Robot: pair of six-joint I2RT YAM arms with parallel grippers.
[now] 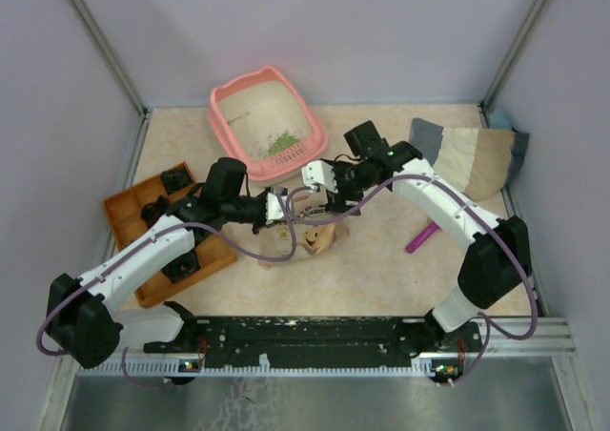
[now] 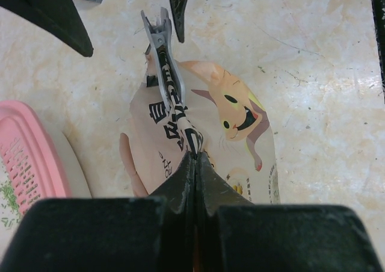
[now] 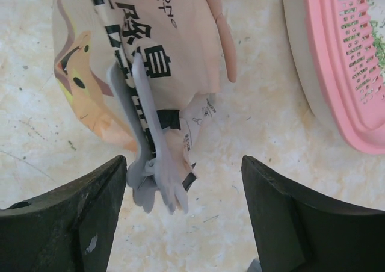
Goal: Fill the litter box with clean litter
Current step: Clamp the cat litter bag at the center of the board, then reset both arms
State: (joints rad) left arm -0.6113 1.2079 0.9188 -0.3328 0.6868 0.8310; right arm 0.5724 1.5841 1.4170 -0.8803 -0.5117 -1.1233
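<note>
Where the left wrist view looks down its own fingers, the left gripper (image 2: pixel 194 157) is pinched tight on the folded top edge of the cat-printed paper bag (image 2: pixel 240 127). A grey clip (image 2: pixel 161 43) sits farther out on that edge. Both wrist views show the right gripper (image 3: pixel 183 160) spread wide, its fingers straddling the clip. From above, the litter box (image 1: pixel 276 171) sits just beyond both grippers, a small pile of clean litter (image 1: pixel 281 145) inside.
</note>
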